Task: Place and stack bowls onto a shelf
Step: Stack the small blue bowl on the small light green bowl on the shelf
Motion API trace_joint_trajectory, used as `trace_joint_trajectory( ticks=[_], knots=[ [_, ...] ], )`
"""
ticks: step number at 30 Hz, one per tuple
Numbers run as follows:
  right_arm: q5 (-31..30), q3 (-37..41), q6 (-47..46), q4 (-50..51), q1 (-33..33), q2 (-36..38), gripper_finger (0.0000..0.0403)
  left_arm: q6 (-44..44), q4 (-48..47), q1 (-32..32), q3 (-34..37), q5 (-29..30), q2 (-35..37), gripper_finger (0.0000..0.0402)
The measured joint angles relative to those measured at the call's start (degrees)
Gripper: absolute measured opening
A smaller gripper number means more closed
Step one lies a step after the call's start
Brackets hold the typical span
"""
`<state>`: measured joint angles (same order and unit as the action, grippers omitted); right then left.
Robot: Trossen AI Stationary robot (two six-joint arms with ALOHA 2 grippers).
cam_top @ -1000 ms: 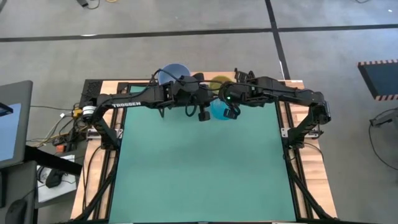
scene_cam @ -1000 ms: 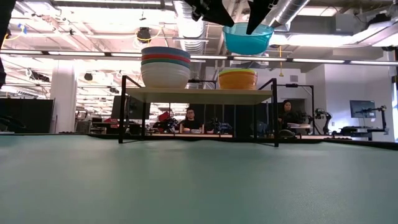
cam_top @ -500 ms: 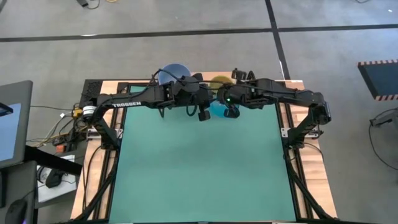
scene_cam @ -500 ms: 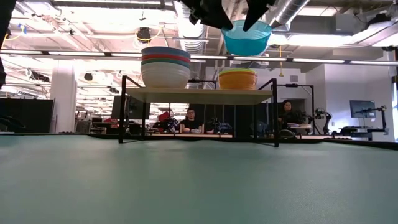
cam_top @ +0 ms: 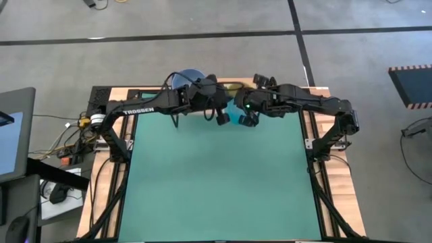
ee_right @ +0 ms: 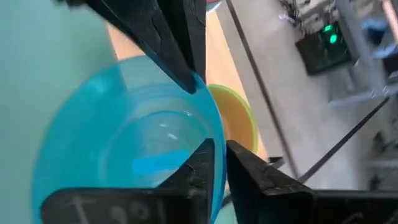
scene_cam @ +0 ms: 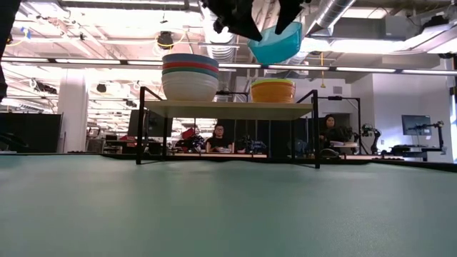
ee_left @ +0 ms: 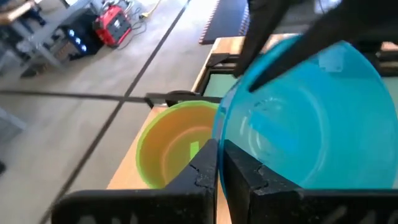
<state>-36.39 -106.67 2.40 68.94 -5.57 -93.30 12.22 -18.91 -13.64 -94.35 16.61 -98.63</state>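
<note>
Low view: cyan bowl (scene_cam: 275, 46) tilted above shelf (scene_cam: 228, 109), rim pinched by left hand (ee_left: 219, 177) and right hand (ee_right: 219, 163).

Cyan bowl (ee_left: 311, 112): glossy, smooth plastic, slightly translucent (light catches the inner wall). Yellow bowl (ee_left: 171, 146): same smooth plastic. Shelf (scene_cam: 228, 108): pale wood top, thin black metal legs. Surface (cam_top: 216, 175): matt green, wood along the edges. Claw fingers (ee_right: 199, 165): matt black.

The cyan bowl (scene_cam: 275, 46) is tilting and moving toward the yellow bowl (scene_cam: 272, 90), as the left tool (ee_left: 217, 177) is pinching its rim.
</note>
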Motion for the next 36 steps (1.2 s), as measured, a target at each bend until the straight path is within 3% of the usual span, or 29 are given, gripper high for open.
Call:
trace_joint_trajectory(
  ticks=[7,14,23,30,36],
  knots=[
    [-7.1,-0.1,-12.5,4.2,-4.1,0.0,0.0138,-9.3,3.8,-5.4,0.1,2.5,0.0,0.0001],
    [-7.3,-0.1,-17.4,8.4,-5.8,0.0,0.0188,-10.5,10.0,-9.4,0.1,0.1,-0.4,0.0],
    [-7.3,0.0,-19.7,7.9,-5.6,4.1,0.0197,-8.6,15.0,-10.9,-0.1,-2.8,-3.8,0.0],
    [-7.3,0.0,-22.5,7.2,-5.9,9.2,0.0197,-3.1,14.2,-11.4,0.0,-8.5,-6.0,0.0],
    [-7.3,0.0,-24.8,7.3,-5.8,11.8,0.0198,-1.7,14.0,-11.5,0.0,-8.9,-7.6,0.0]
  ],
)
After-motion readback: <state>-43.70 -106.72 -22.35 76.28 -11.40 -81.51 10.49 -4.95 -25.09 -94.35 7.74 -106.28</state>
